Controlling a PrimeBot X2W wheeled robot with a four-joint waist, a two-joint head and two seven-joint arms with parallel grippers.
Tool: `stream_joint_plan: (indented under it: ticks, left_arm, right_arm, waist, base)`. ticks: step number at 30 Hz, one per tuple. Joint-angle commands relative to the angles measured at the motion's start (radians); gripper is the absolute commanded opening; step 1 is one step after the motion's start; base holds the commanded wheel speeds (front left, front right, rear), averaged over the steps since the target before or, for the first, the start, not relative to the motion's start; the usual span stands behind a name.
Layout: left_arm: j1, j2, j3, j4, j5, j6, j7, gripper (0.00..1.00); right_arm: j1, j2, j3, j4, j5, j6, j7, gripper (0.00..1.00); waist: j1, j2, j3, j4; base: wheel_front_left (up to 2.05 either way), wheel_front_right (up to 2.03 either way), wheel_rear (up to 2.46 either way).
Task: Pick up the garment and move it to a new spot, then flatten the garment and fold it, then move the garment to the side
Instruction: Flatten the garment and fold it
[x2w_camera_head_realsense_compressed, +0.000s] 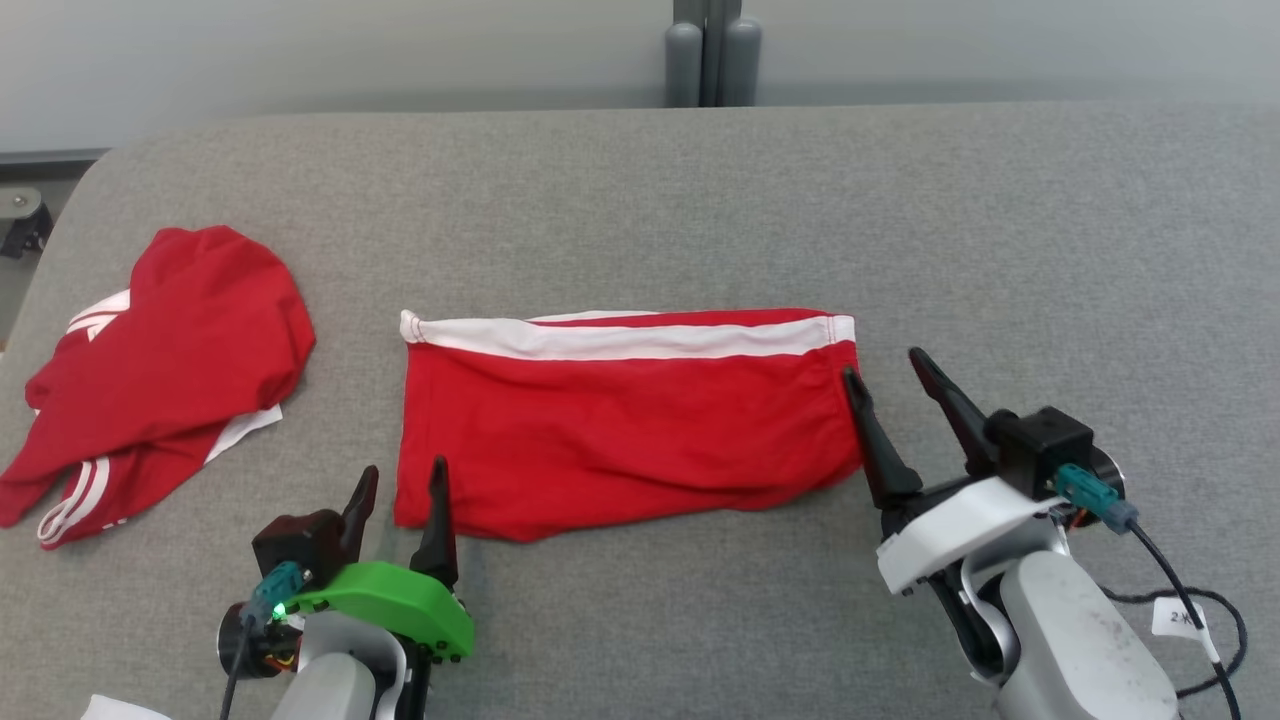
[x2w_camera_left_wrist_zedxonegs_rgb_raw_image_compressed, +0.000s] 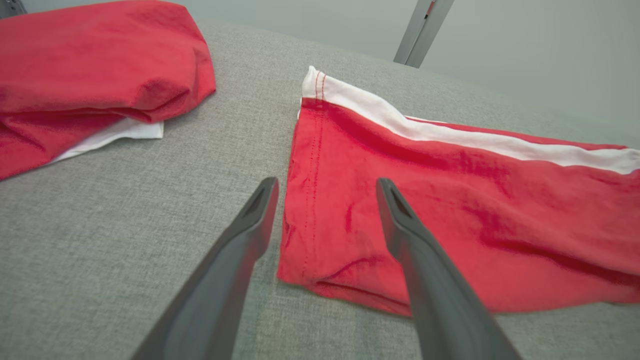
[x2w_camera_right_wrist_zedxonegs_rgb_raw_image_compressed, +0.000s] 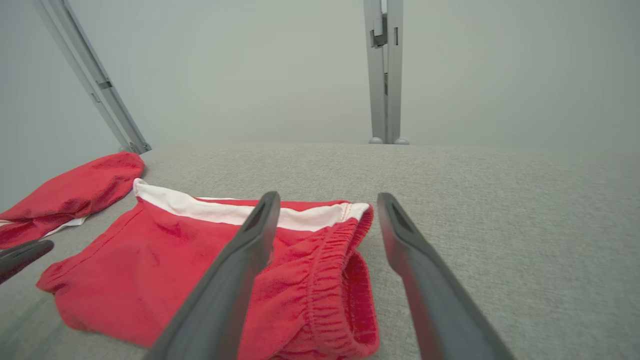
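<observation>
The garment (x2w_camera_head_realsense_compressed: 620, 430), red shorts with a white side stripe, lies folded flat in the middle of the grey padded table (x2w_camera_head_realsense_compressed: 700, 200). My left gripper (x2w_camera_head_realsense_compressed: 405, 468) is open at its near left corner, one finger on each side of the hem (x2w_camera_left_wrist_zedxonegs_rgb_raw_image_compressed: 305, 200), holding nothing. My right gripper (x2w_camera_head_realsense_compressed: 882, 363) is open at the right end, astride the elastic waistband (x2w_camera_right_wrist_zedxonegs_rgb_raw_image_compressed: 330, 270), also holding nothing. In the left wrist view the left gripper (x2w_camera_left_wrist_zedxonegs_rgb_raw_image_compressed: 326, 184) hovers over the garment's left edge. The right wrist view shows the right gripper (x2w_camera_right_wrist_zedxonegs_rgb_raw_image_compressed: 327, 196) above the garment's right end.
A second red garment with white stripes (x2w_camera_head_realsense_compressed: 170, 370) lies crumpled at the table's left edge (x2w_camera_left_wrist_zedxonegs_rgb_raw_image_compressed: 90, 65) (x2w_camera_right_wrist_zedxonegs_rgb_raw_image_compressed: 75, 185). Grey posts (x2w_camera_head_realsense_compressed: 712, 50) stand behind the table's far edge. A black cable (x2w_camera_head_realsense_compressed: 1190, 600) trails by my right arm.
</observation>
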Motion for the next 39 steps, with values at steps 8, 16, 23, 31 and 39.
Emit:
stream_joint_plan:
  ticks: [8, 16, 23, 31, 39]
  left_arm:
    - [-0.021, -0.014, 0.024, -0.043, 0.063, -0.035, -0.001, 1.00]
    - [-0.014, -0.022, 0.039, -0.051, 0.090, -0.054, -0.001, 1.00]
    - [-0.001, -0.026, 0.059, -0.042, 0.110, -0.064, -0.001, 1.00]
    - [0.000, -0.028, 0.069, -0.039, 0.123, -0.070, -0.001, 1.00]
    - [0.015, -0.029, 0.054, -0.040, 0.120, -0.075, -0.001, 1.00]
  right_arm:
    - [-0.107, -0.004, -0.022, 0.222, -0.074, -0.001, -0.003, 1.00]
    - [-0.083, -0.005, -0.067, 0.376, -0.048, -0.001, -0.002, 1.00]
    - [-0.042, -0.004, -0.033, 0.380, 0.039, -0.002, -0.001, 0.00]
    - [-0.054, -0.008, -0.134, 0.355, 0.045, -0.003, -0.002, 0.00]
    - [-0.100, -0.078, -0.405, 0.307, -0.020, -0.002, -0.003, 0.00]
  waist:
    - [0.0000, 0.0000, 0.053, 0.057]
    - [0.0000, 0.0000, 0.070, 0.080]
    - [0.0000, 0.0000, 0.070, 0.074]
    - [0.0000, 0.0000, 0.066, 0.061]
    - [0.0000, 0.0000, 0.050, 0.037]
  base:
    - [0.00, 0.00, 0.00]
    - [0.00, 0.00, 0.00]
    - [0.00, 0.00, 0.00]
    - [0.00, 0.00, 0.00]
    - [0.00, 0.00, 0.00]
